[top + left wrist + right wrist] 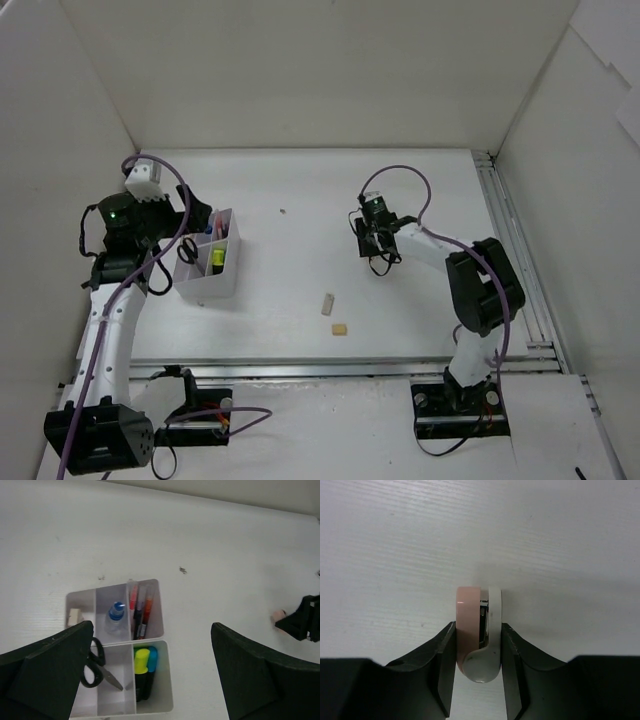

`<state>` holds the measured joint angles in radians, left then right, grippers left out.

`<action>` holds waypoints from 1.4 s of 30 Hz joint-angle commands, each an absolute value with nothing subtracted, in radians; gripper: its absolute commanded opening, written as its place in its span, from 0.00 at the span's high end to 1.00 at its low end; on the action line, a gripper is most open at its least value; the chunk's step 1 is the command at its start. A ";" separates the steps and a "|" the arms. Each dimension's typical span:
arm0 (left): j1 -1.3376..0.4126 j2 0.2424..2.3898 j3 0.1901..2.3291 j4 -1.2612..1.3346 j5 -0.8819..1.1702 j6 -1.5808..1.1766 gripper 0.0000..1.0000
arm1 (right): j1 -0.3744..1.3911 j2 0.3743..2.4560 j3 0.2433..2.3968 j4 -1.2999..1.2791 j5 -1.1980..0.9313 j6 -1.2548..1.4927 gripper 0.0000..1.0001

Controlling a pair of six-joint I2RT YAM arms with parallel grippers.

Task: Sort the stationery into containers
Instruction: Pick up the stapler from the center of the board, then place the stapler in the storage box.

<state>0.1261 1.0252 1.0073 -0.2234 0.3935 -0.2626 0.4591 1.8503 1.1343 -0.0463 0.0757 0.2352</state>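
Item: small stapler (468,625), pinched between fingers of right hand (478,632). Handling: lift straight, grip centred. Left hand (151,627) spread.

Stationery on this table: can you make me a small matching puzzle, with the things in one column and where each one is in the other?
1 scissors
2 small stapler
3 erasers
4 highlighters

a loose on the table
b side by side in one box compartment
c between the right gripper's fingers
d in the box, black handles showing

Pairs: 1-d, 2-c, 3-a, 4-b
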 commanded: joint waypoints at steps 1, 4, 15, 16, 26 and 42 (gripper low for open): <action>0.068 1.011 1.017 -0.161 0.573 -0.288 0.00 | 0.497 1.685 1.102 -0.022 0.011 0.137 0.89; -0.026 1.032 0.989 -0.094 0.668 -0.319 0.00 | 0.561 1.551 1.010 0.081 -0.118 0.037 0.89; -0.412 1.236 0.977 0.100 0.781 -0.416 0.01 | 0.687 1.204 0.753 0.396 -0.379 -0.084 0.84; -0.429 1.249 0.974 0.133 0.785 -0.443 0.01 | 0.701 1.181 0.747 0.409 -0.367 -0.080 0.85; -0.552 1.370 0.948 0.276 0.788 -0.545 0.12 | 0.779 1.097 0.703 0.520 -0.322 -0.081 0.81; -0.554 1.339 0.933 0.279 0.792 -0.535 1.00 | 0.833 1.152 0.750 0.606 -0.020 -0.091 0.35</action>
<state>-0.5690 1.3968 0.9192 0.2646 0.7803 -0.5690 0.8330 1.1465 0.6827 0.4381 -0.0998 -0.0780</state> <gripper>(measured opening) 0.290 0.566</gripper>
